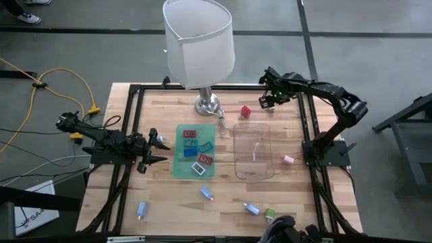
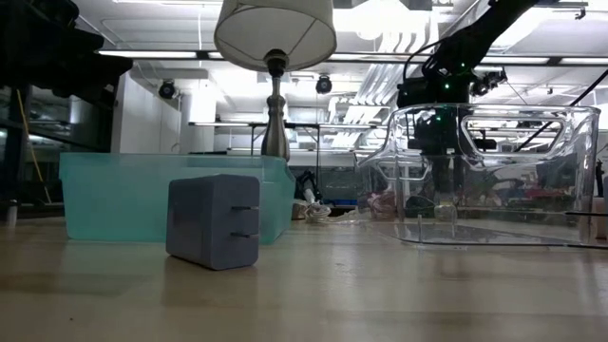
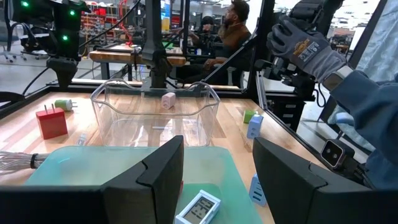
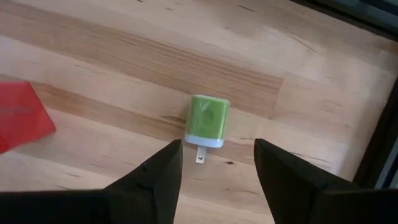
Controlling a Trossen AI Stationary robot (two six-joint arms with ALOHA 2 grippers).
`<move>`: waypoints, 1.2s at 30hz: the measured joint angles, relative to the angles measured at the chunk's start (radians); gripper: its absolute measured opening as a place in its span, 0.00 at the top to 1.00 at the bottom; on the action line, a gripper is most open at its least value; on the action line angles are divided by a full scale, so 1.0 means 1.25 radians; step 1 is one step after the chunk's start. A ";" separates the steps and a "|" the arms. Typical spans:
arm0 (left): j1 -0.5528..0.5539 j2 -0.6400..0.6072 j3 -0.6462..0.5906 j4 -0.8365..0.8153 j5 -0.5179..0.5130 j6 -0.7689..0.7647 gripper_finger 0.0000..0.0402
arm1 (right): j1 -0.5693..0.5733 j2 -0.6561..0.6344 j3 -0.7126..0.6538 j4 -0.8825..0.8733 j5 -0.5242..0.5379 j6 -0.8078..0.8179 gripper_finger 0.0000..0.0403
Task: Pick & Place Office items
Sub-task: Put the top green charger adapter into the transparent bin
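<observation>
Office items lie scattered on the table [image 1: 162,108]: flat ones in the green bin [image 1: 181,165], a red block [image 1: 246,112] near the lamp [image 1: 207,104], a green plug [image 4: 207,121] below the right gripper [image 4: 216,163], whose fingers stand open above it. The left gripper [image 1: 156,150] waits open beside the bin.

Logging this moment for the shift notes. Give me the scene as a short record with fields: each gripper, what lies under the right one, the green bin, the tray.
left gripper: open, holding nothing, at the green bin's left edge
right gripper: open, holding nothing, above the table's far right corner
under right gripper: green plug adapter lying on the wood, prongs toward the fingers, untouched; red block beside it
green bin: holds several small flat pieces
clear tray: right of the bin; contents cannot be told
lamp: at the far edge
</observation>
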 joint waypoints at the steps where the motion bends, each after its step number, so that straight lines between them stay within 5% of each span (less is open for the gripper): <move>1: 0.000 0.000 0.000 0.000 0.000 0.000 0.54 | 0.000 0.000 0.000 0.000 0.000 -0.003 0.53; 13: 0.000 0.000 0.000 0.000 0.000 0.000 0.54 | 0.000 0.000 -0.001 -0.002 0.007 0.026 0.42; 36: 0.000 0.000 0.000 0.000 0.000 0.000 0.54 | 0.034 0.002 -0.050 0.049 0.005 0.069 0.42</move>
